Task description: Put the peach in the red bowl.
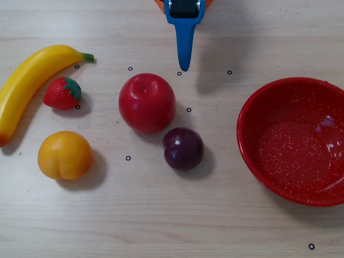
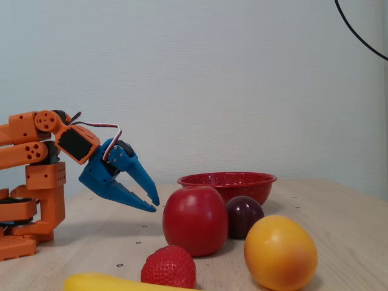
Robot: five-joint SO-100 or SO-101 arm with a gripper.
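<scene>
The peach (image 1: 64, 155) is a smooth yellow-orange fruit lying at the front left of the wooden table in the overhead view. In the fixed view, the peach (image 2: 280, 251) is in the near right foreground. The red bowl (image 1: 290, 145), speckled and empty, stands at the right; it also shows at the back in the fixed view (image 2: 227, 182). My blue gripper (image 1: 184, 67) hangs at the top centre, above the table and behind the fruit. In the fixed view, the gripper (image 2: 154, 206) is left of the apple, tips slightly apart, holding nothing. It is far from the peach.
A large red apple (image 1: 147, 102) and a dark purple plum (image 1: 183, 148) lie between gripper, peach and bowl. A strawberry (image 1: 63, 93) and a banana (image 1: 32, 80) lie at the left, behind the peach. The orange arm base (image 2: 36, 188) stands at the fixed view's left.
</scene>
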